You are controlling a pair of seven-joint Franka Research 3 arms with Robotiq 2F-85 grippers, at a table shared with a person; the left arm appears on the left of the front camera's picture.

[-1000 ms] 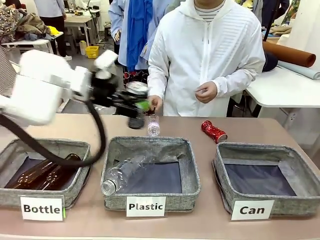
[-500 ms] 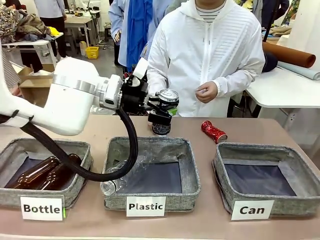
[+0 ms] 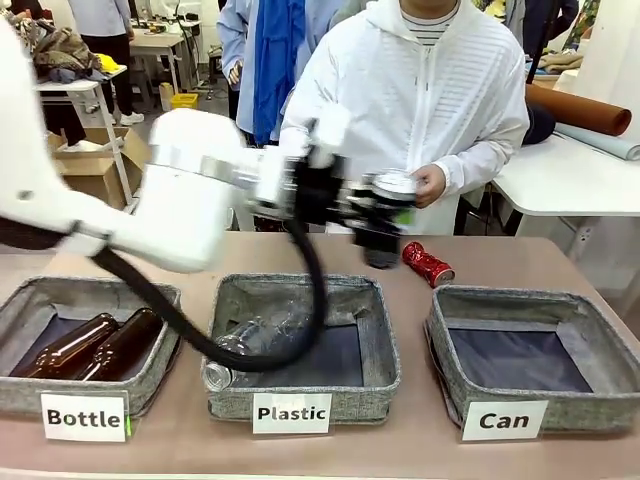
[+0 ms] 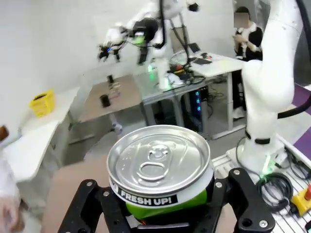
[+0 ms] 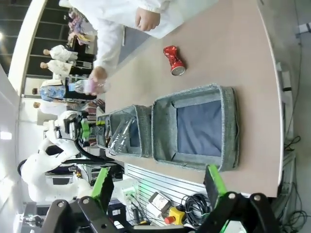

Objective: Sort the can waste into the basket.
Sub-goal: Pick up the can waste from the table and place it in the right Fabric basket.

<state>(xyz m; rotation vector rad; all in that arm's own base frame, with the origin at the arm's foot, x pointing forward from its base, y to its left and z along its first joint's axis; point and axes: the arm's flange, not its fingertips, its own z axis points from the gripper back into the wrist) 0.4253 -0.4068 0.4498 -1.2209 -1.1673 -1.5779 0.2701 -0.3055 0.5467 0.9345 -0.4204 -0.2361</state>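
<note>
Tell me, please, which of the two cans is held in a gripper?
The black, silver-topped can, shut in the left gripper; the crushed red can lies free on the table.

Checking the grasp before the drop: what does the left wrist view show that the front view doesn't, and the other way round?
Left wrist view adds: close detail of the black can, its silver lid, pull tab and the print "FRESH UP!", between the left gripper's fingers. Front view adds: the red can lying on the table beyond the Can basket, with the held can raised to its picture-left. Both: the left gripper shut on the black can.
</note>
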